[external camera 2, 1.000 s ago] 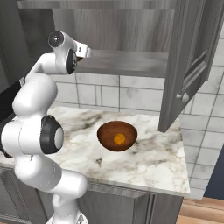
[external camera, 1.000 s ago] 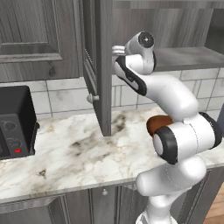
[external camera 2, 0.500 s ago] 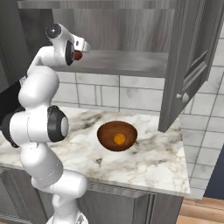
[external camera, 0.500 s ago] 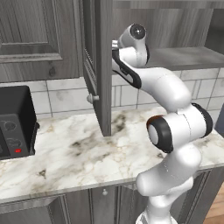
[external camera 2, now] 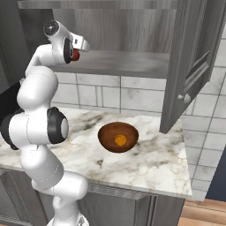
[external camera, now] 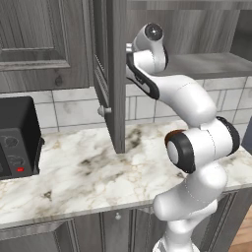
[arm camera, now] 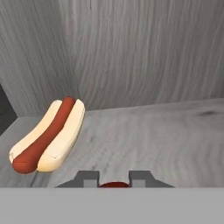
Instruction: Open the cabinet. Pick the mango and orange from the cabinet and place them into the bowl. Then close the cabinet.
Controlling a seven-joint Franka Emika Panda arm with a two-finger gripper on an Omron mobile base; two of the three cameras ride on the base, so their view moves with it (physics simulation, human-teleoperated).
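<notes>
Cabinet (external camera 2: 190, 66) stands open above the marble worktop (external camera 2: 150, 163), both tall doors swung out, and the arm reaches up to its grey shelf (external camera 2: 128, 62). On the worktop below, the dark wooden bowl (external camera 2: 108, 132) already carries the orange (external camera 2: 119, 140), so I judge that one fruit is done. The tool (external camera 2: 76, 54) is at the left end of the shelf with its jaws drawn narrow on a small fruit with red skin, which I take for the mango (external camera 2: 76, 55) (the hand view shows only a red edge of it between the tips). A hot dog (arm camera: 48, 133) lies on the shelf beside it, apart from the grip. Mango should be light and firm but smooth and egg-shaped, so it may slip or turn; holding across its widest middle seems safest to me, with moderate pressure because the flesh can bruise.
</notes>
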